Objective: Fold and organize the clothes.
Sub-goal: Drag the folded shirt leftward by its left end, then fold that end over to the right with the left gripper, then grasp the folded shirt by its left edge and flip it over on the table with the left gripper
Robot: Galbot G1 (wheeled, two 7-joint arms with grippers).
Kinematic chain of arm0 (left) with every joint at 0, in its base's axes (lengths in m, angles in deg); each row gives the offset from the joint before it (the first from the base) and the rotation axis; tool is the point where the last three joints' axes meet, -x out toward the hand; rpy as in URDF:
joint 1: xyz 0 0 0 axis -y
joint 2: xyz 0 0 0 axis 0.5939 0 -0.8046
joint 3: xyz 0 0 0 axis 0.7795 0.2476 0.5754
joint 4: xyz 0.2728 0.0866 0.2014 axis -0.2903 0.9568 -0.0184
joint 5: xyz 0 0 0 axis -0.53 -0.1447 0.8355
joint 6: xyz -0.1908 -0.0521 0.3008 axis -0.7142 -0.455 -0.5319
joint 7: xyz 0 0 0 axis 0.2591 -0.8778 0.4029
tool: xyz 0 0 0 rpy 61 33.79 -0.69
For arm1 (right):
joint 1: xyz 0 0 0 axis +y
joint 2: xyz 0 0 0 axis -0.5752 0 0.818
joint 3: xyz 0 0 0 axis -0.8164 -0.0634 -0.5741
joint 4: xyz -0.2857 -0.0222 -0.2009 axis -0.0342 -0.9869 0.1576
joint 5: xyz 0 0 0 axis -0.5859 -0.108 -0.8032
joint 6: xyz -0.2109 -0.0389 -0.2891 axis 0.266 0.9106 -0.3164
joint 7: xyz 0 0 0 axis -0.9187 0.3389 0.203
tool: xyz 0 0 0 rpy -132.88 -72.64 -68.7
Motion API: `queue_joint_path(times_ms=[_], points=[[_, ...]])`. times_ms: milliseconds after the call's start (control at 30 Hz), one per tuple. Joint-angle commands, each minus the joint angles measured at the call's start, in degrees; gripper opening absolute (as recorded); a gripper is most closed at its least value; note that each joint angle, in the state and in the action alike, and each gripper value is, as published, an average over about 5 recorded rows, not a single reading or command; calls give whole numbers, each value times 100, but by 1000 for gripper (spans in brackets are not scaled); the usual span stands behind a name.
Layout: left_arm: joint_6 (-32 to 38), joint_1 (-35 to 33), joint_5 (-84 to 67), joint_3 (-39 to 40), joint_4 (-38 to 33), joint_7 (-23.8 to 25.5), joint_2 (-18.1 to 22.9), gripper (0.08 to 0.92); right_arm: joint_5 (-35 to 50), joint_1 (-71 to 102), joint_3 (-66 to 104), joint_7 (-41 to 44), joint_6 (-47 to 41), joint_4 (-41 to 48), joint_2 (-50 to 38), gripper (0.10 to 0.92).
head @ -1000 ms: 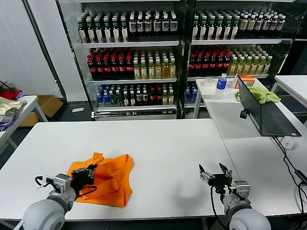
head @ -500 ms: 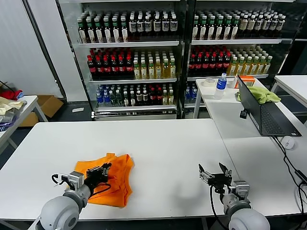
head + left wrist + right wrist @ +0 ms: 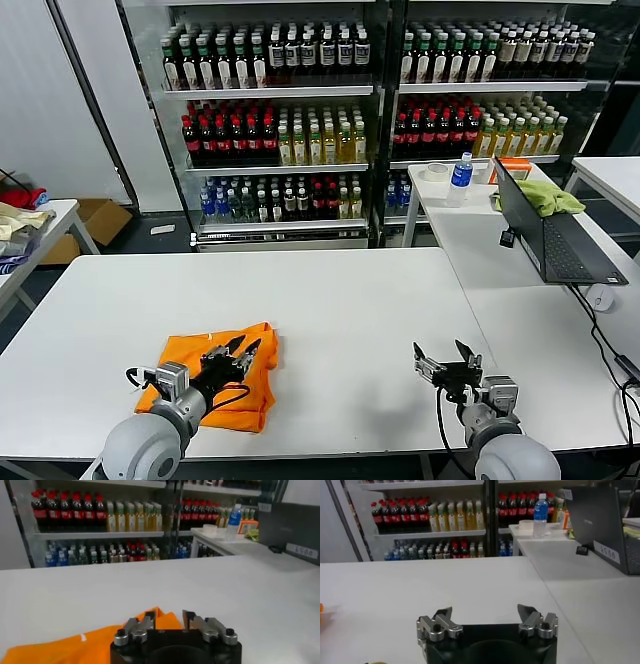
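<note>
The orange T-shirt (image 3: pixel 252 402) lies folded into a compact bundle on the white table (image 3: pixel 350 300), near the front left edge. My left gripper (image 3: pixel 245 350) sits low over the bundle's right part. Its jaws stand apart and nothing is pinched between them. In the left wrist view, the orange T-shirt (image 3: pixel 60 647) shows under and just beyond the left gripper (image 3: pixel 168 617). My right gripper (image 3: pixel 442 355) rests open above bare table at the front right, well apart from the shirt. The right wrist view shows the right gripper (image 3: pixel 485 612) with nothing between its fingers.
An open laptop (image 3: pixel 550 235), a yellow-green cloth (image 3: pixel 550 195) and a blue-capped bottle (image 3: pixel 460 172) sit on the tables to the right, with cables and a white puck (image 3: pixel 600 297) near the right edge. Drink shelves (image 3: pixel 300 140) stand behind. A side table with fabrics (image 3: pixel 20 220) is far left.
My left gripper moved right across the shirt, pulling the left part over the rest into a narrower bundle. Its jaws were shut and now stand apart. The right arm stayed still.
</note>
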Motion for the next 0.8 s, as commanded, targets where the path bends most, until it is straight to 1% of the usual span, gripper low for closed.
queue_joint_path(times_ms=[33,133,233,300,367,467,633,800], points=[[444,-194,-3,-485,-203,124,-127,454,-3,-11,-14,5,-1,5,5,823],[648,-443,126,-959,-165,141,-305,541,5,-33,1,13,-2,1,-13,823],[703,-689,441,-1391,188,83,-448,627,18,-57,18,21,0,-1,-28,823],[499,-819,482,-1592,448,-95,-487,688,26,-72,19,24,0,0,-35,823],[281,-897,353,-1679,632,-388,-478,746,31,-83,14,25,0,2,-44,823],[68,-975,136,-1688,774,-708,-413,804,32,-90,11,23,1,6,-58,823],[-79,-1088,113,-1577,874,-772,-292,822,27,-82,32,13,10,6,-59,823],[-141,-1016,14,-1520,963,-780,-198,823,24,-76,36,6,7,-5,-70,823]])
